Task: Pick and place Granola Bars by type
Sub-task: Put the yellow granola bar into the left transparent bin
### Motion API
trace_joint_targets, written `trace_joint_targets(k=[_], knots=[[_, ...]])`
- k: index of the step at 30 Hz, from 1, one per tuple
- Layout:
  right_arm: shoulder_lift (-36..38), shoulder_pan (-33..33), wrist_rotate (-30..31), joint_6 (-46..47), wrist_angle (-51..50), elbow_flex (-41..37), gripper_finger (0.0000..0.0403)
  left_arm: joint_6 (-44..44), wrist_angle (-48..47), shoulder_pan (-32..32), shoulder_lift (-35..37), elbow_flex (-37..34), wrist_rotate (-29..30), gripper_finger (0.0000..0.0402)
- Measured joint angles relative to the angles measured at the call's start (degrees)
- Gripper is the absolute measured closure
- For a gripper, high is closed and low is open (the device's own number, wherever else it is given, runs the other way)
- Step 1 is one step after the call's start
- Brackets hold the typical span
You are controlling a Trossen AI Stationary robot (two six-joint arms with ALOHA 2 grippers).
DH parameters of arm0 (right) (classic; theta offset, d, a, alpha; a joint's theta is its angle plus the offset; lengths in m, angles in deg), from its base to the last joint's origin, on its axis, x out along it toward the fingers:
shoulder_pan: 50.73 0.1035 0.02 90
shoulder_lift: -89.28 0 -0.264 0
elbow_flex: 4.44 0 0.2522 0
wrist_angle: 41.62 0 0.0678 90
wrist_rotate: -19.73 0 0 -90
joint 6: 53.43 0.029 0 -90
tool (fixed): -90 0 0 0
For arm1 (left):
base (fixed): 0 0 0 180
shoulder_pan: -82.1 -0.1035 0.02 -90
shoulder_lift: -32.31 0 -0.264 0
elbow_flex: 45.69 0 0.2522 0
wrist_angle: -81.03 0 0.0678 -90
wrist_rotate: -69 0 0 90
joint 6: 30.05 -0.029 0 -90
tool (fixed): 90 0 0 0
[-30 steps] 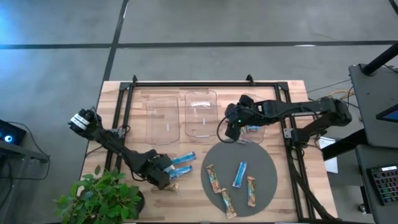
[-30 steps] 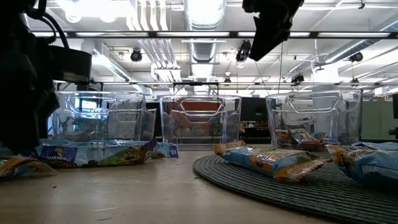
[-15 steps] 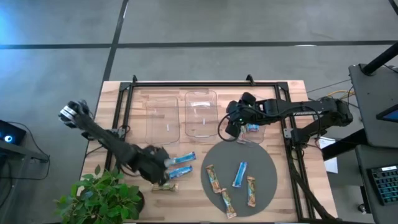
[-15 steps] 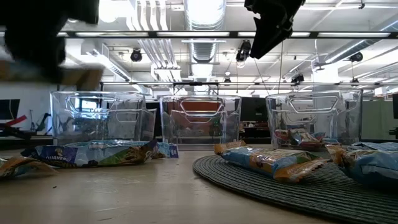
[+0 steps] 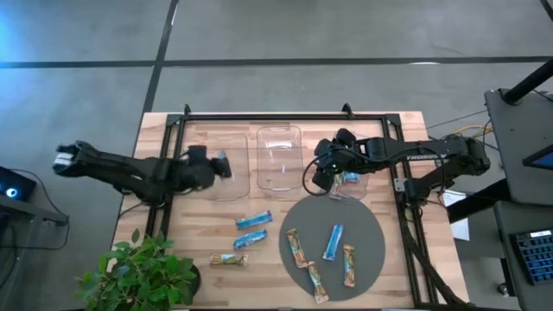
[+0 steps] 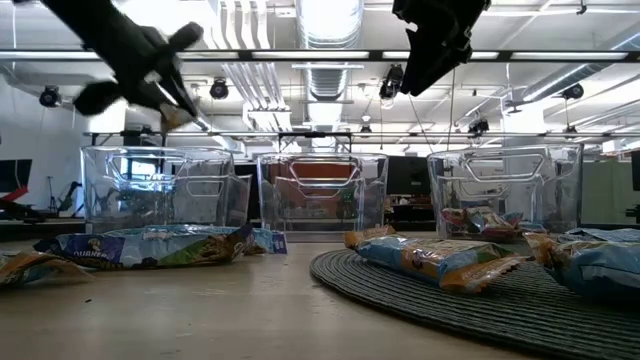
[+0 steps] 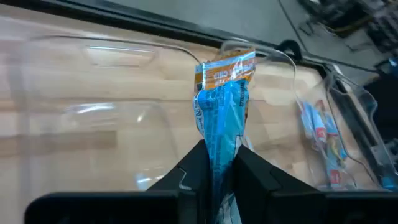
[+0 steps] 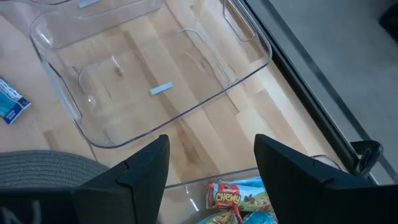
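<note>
High view has the left gripper up over the left clear tray, and the left wrist view shows its jaws pinched tight on a blue granola bar with an orange printed end, hanging above that tray's clear wall. From table level the same gripper sits high above the tray row, a bit blurry.

The right gripper hovers by the near left corner of the right tray, between it and the middle tray. In the right wrist view its two fingers stand wide apart with nothing between them, so it's open. That view also looks down on the middle tray, which only has a small label on its floor, and catches a light blue "Chewy" bar lying in the right tray, with a blue bar poking in at the edge on the table.

The rest of the bars are scattered around:
- two blue bars lying side by side on the bare wood, left of the round grey mat
- one tan bar closer to the front edge, near the potted plant
- on the mat, three tan bars and one blue bar

Low view shows bars on the mat on the right side and the blue ones on the left side, in front of the three trays.
</note>
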Motion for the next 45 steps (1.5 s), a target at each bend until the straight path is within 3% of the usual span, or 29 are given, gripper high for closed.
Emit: trace_joint_targets(k=[3,6,11,16,19,21,24,31,39,45], knots=[[0.0,0.0,0.0,2.6,-0.3,-0.1,0.0177,-8.2,11.3,-9.0,0.5,-5.6,-10.9,0.0338],[0.0,0.0,0.0,5.1,-1.6,-0.1,0.0177,-12.1,16.9,-15.1,0.7,-8.8,-21.5,0.0307],[0.0,0.0,0.0,5.8,-3.3,-0.3,0.0177,-21.1,14.1,-15.7,3.0,-6.7,-29.4,0.0255],[0.0,-0.1,0.0,5.4,-3.2,-1.1,0.0177,-26.6,-4.7,-11.4,3.7,3.2,-28.2,0.0242],[0.0,-0.2,0.1,4.5,-3.2,-1.9,0.0177,-35.0,-10.1,-6.7,2.7,8.2,-30.1,0.0241],[0.0,-0.2,0.1,3.1,-3.3,-2.5,0.0177,-40.3,-9.0,-0.8,2.1,10.4,-33.8,0.0241],[0.0,-0.2,0.0,2.2,-3.2,-3.3,0.0177,-42.2,-8.9,9.2,-1.5,11.7,-34.6,0.0241],[0.0,-0.1,-0.1,2.1,-3.2,-5.0,0.0177,-41.1,-5.6,27.8,-17.6,11.9,-34.3,0.0241],[0.0,-0.1,-0.7,1.9,-3.3,-7.0,0.0177,-39.0,1.6,32.1,-33.4,12.9,-36.7,0.0241],[0.0,-0.1,-1.6,1.9,-3.3,-7.6,0.0177,-38.7,2.4,34.3,-38.7,14.4,-39.5,0.0241]])
